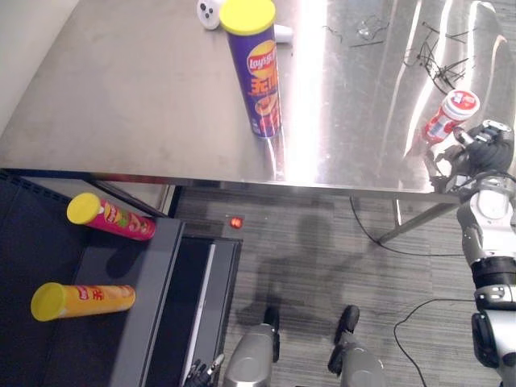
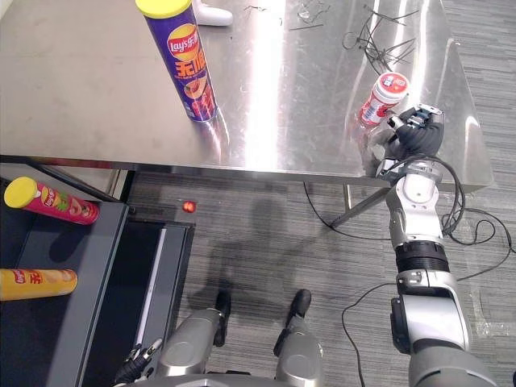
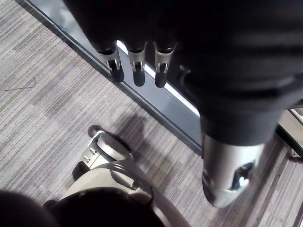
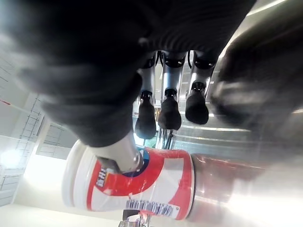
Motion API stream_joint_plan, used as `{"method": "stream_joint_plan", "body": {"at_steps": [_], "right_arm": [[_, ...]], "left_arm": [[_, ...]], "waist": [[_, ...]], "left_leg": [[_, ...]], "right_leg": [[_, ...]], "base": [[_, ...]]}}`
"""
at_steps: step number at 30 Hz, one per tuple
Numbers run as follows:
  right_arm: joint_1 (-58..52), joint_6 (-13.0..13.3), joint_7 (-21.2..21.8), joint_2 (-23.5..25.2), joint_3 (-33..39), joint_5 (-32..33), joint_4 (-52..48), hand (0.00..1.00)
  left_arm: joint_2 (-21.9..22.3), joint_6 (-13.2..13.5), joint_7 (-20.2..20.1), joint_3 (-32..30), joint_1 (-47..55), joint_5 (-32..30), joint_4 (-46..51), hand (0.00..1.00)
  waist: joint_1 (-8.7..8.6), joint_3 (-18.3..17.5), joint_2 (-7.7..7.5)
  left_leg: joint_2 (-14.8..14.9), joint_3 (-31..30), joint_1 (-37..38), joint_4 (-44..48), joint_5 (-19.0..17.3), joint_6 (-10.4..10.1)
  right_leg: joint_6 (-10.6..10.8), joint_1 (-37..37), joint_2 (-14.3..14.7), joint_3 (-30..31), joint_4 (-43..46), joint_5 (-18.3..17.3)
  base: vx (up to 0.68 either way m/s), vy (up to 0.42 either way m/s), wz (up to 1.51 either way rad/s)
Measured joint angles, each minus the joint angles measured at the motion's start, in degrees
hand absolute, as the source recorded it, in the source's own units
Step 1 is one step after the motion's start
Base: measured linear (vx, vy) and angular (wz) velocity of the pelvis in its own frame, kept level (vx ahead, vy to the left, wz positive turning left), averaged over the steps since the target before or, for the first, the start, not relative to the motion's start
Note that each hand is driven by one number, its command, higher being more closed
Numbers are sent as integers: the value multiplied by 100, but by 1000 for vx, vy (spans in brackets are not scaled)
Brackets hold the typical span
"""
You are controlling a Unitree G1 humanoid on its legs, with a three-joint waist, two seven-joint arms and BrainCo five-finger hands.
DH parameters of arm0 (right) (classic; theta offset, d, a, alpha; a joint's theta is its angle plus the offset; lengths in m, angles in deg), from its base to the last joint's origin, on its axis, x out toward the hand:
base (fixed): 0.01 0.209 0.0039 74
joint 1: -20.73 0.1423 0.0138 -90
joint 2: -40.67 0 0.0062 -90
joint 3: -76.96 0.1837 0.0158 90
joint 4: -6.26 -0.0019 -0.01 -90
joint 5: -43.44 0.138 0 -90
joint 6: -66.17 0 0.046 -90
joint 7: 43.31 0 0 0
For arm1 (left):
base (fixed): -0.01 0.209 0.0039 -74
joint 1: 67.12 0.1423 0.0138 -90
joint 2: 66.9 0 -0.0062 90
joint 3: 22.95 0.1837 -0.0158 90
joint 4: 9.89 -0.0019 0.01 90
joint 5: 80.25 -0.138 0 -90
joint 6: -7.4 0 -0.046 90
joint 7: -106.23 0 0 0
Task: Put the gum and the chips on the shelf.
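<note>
A tall purple chips can [image 1: 258,72] with a yellow lid stands upright on the steel table [image 1: 121,105]. The gum [image 2: 382,98], a white bottle with a red label, stands near the table's right front edge. My right hand [image 2: 415,137] is just in front of the gum, fingers [image 4: 168,111] stretched out beside the gum [image 4: 137,182] and the thumb beside it; the hand is open. My left hand [image 2: 139,361] hangs low beside the dark shelf [image 1: 149,282], with its fingers [image 3: 137,71] straight and nothing in them.
On the shelf stand a pink chips can [image 1: 113,216] and a yellow chips can [image 1: 81,300], both upright. A white object [image 1: 211,11] sits at the table's back edge, and loose black wires [image 2: 387,32] lie at the back right.
</note>
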Motion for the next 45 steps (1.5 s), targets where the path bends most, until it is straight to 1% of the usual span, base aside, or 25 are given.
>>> {"method": "stream_joint_plan", "body": {"at_steps": [9,14,17,18,19,21,23,24,25,26,29,30,32,35,45], "right_arm": [[83,56,-77,1,0,11,137,100],[80,171,-69,3,2,11,91,100],[-89,171,57,11,15,9,-383,100],[-337,170,144,21,35,-6,-808,100],[-469,169,179,34,48,-17,-1003,100],[-990,163,312,197,153,-73,-1637,100],[-1497,158,430,397,250,-89,-1997,100],[-1712,158,478,484,250,-143,-2082,100],[-1784,159,511,527,251,-206,-2096,100],[-1898,159,563,592,251,-247,-2115,100],[-2044,160,673,605,252,-276,-2158,100],[-2058,160,691,605,252,-276,-2180,0],[-2115,163,739,605,255,-278,-2343,0],[-2115,164,720,605,255,-283,-2527,0],[-2108,160,511,607,255,-388,-2601,0]], "left_arm": [[-14,0,3,27,0,1,32,0],[-14,-1,4,27,0,-1,36,0],[-14,-1,6,25,0,-1,40,0],[-15,-3,5,21,2,0,41,0],[-15,-3,4,17,5,0,41,0],[-23,-26,1,-34,16,1,48,0],[-59,-37,-4,-90,47,0,81,0],[-63,-35,-17,-158,70,0,90,0],[-66,-36,-23,-190,80,-6,88,0],[-77,-34,-32,-231,94,-9,86,0],[-114,-28,-43,-257,96,-9,80,0],[-120,-27,-43,-258,96,-10,80,0],[-145,-27,-38,-268,96,-7,80,0],[-169,-30,-31,-310,96,-7,81,0],[-160,-60,-20,-360,98,-17,50,0]], "waist": [[8,1,-2],[2,2,-6],[-7,1,-12],[-13,-6,-25],[-20,-11,-35],[-48,-23,-97],[-68,-40,-185],[-76,-39,-254],[-79,-49,-286],[-111,-80,-340],[-204,-142,-443],[-214,-152,-460],[-216,-200,-511],[-210,-232,-546],[-193,-474,-535]], "left_leg": [[-8,-14,17,-6,24,4],[5,14,46,-6,24,3],[20,56,82,-22,22,0],[26,71,112,-50,22,-1],[30,74,115,-73,22,-1],[45,84,136,-113,26,-9],[68,102,160,-131,24,-13],[80,141,202,-171,28,-18],[85,163,215,-188,29,-19],[94,203,223,-195,28,-21],[104,233,231,-197,22,-26],[107,236,233,-197,21,-28],[118,253,232,-197,14,-40],[129,258,231,-188,11,-44],[147,247,222,-196,10,-50]], "right_leg": [[-28,15,-2,-24,-3,-18],[-32,33,2,0,-5,-20],[-39,38,11,36,-7,-25],[-45,46,17,54,-9,-28],[-56,45,19,56,-10,-36],[-84,43,34,70,-13,-54],[-89,42,52,84,-16,-58],[-89,42,55,109,-17,-58],[-89,38,57,133,-18,-58],[-89,23,60,171,-19,-58],[-89,14,57,206,-19,-58],[-89,14,58,209,-18,-58],[-89,5,72,225,-13,-58],[-91,6,97,226,-8,-59],[-103,4,119,225,-9,-67]], "base": [[0,0,0],[-6,-1,-2],[-7,-2,-7],[0,0,-5],[-2,-5,-4],[8,-7,-2],[28,-15,-8],[19,-12,-12],[12,-6,-16],[7,-1,-11],[-2,-1,-6],[-15,-2,-5],[-23,-7,-4],[0,0,0],[0,0,0]]}}
